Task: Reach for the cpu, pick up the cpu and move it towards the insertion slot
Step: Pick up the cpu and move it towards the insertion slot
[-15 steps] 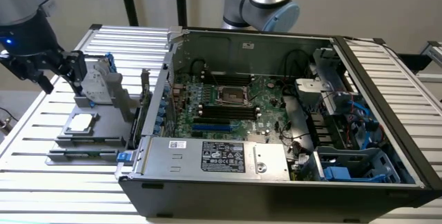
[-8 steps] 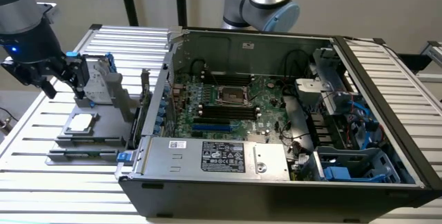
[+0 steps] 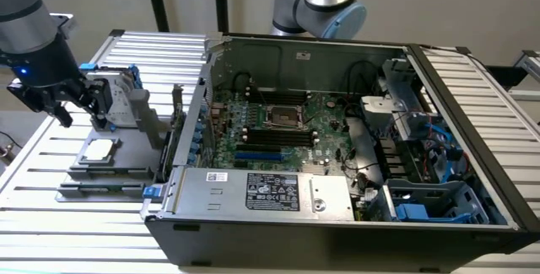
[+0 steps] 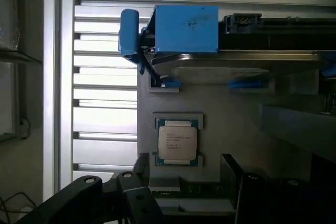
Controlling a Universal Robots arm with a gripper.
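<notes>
Near cpu [image 3: 98, 149], pincer [image 3: 80, 117] gapes empty; exterior view adds insertion slot [image 3: 285, 117], wrist view lid print.

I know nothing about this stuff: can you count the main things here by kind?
cpu: 1
hard drive in blue bracket: 1
insertion slot: 1
open computer case: 1
hand: 1
Total: 5

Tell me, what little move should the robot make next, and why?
Probably lower the open gripper toward the cpu. The gripper hangs above it holding nothing, and the cpu lies flat in its holder, far from the slot.
</notes>
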